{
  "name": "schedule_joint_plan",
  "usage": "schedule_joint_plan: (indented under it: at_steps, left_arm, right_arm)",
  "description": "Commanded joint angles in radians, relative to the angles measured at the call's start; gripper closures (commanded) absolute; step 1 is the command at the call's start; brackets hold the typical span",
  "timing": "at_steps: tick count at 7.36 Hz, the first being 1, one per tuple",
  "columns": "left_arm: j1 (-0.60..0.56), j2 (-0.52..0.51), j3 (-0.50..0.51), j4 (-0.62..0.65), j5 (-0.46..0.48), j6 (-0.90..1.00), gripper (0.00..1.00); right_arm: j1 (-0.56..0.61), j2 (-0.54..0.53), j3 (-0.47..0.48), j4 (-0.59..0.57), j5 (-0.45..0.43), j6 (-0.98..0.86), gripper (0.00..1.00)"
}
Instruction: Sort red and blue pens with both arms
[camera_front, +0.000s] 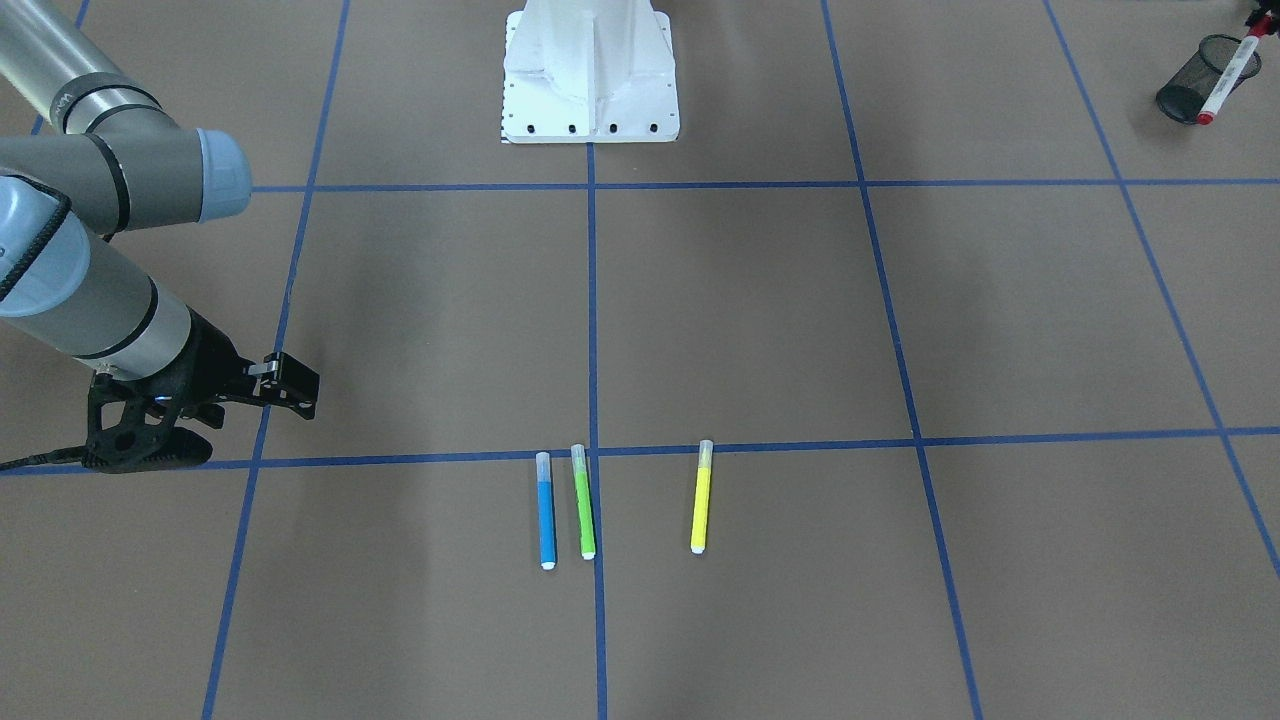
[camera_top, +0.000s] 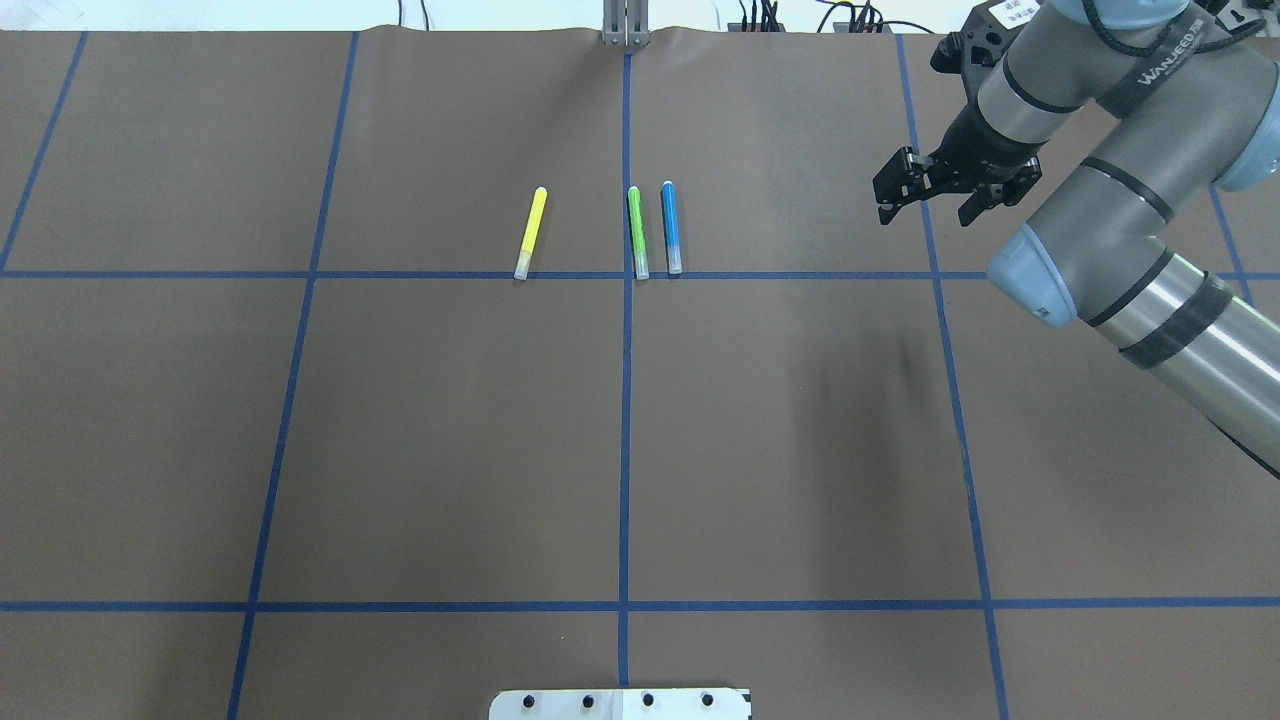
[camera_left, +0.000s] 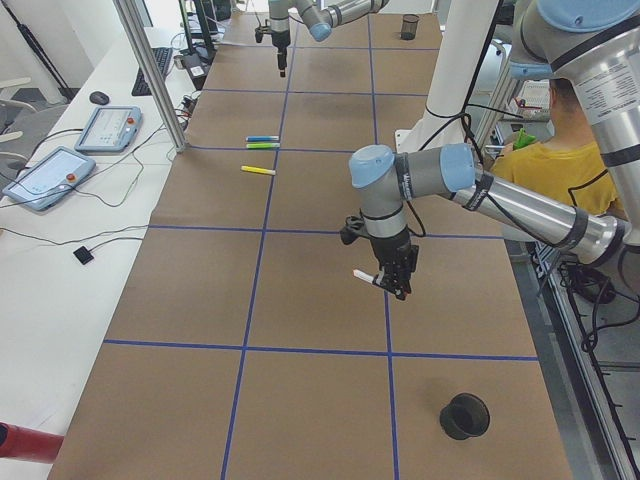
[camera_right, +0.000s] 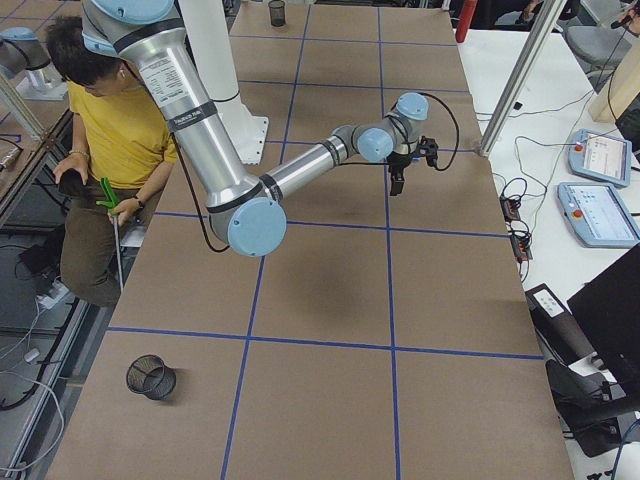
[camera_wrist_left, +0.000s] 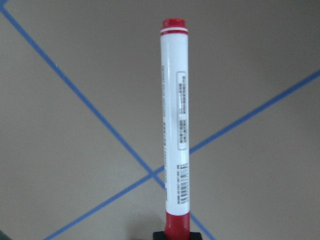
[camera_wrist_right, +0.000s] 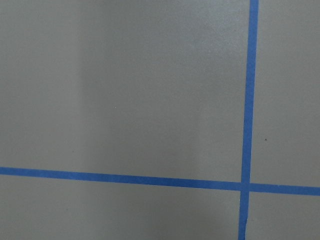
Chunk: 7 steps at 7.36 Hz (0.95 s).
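Note:
The red pen, white-barrelled with printed text, has its red cap clamped in my left gripper, which is shut on it. The pen hangs above the table, short of a black mesh cup. From the front the pen shows over that cup. The blue pen lies flat beside a green marker, with a yellow marker further left. My right gripper hovers open and empty, well to the right of the blue pen.
A second black cup stands at the far end of the table. The white robot base sits at the table's edge. A person in a yellow shirt sits behind the robot. Blue tape lines grid the brown table.

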Motion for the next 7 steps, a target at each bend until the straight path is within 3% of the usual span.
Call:
schedule_joint_plan:
  at_steps: [1,2,4,7]
  left_arm:
    - [-0.012,0.164,0.0,0.006,0.152,0.026,1.0]
    - [-0.008,0.214,0.013,0.014,0.22,0.0,1.0]
    - [0.001,0.239,0.115,0.033,0.254,-0.023,1.0]
    - [0.001,0.245,0.275,-0.062,0.273,-0.023,1.0]
  right_arm:
    - [-0.007,0.0,0.005,0.0,-0.01,0.002,0.0]
    - [-0.013,-0.002,0.006,0.0,-0.015,0.003,0.0]
    - [-0.016,-0.006,0.008,0.0,-0.018,0.002,0.0]
    - [-0.027,-0.012,0.009,0.002,-0.018,0.003,0.0]
